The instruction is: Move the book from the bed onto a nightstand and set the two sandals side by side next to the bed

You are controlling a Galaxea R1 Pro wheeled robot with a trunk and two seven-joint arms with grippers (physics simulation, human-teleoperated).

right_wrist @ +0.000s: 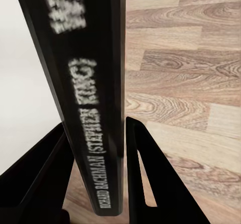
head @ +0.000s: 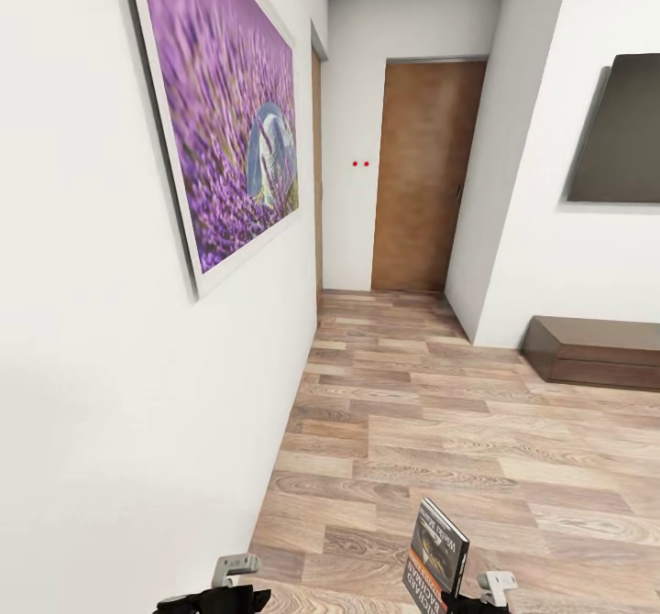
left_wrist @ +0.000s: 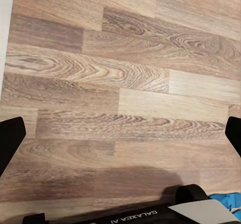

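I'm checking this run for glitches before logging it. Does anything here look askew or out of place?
Nothing looks damaged or spilled. The one unusual thing is the book, off any furniture: it stands nearly upright over the wood floor, clamped between the right tool's fingers. The left tool is open and holds nothing.

Floor [head: 431, 431]: light brown wood planks, bare through hallway to door. Dark brown TV bench [head: 596, 350] sits on it at right wall. Blue scrap [left_wrist: 227, 203], possibly sandal.
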